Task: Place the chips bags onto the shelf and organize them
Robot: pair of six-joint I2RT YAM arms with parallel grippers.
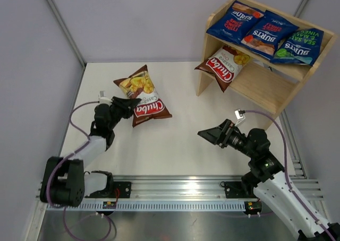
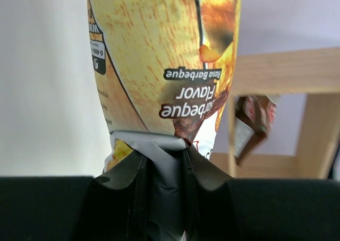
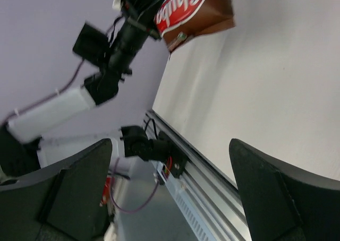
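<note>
A brown-and-white Chuba chips bag (image 1: 143, 95) is held above the white table at centre left. My left gripper (image 1: 130, 102) is shut on its left side. In the left wrist view the silver part of this bag (image 2: 159, 55) is pinched between the black fingers (image 2: 122, 172) of the left gripper (image 2: 164, 158). The wooden shelf (image 1: 265, 87) stands at the back right. Three dark blue Burts bags (image 1: 268, 34) lie on its top tier, and a second Chuba bag (image 1: 226, 63) leans out of the lower tier. My right gripper (image 1: 208, 135) hovers open and empty at centre right.
The right wrist view looks past the open right gripper (image 3: 170, 145) at the held bag (image 3: 194, 10), the left arm (image 3: 114, 44) and the metal base rail (image 3: 212, 182). Grey walls enclose the table on three sides. The shelf's lower tier has bare wood at its right.
</note>
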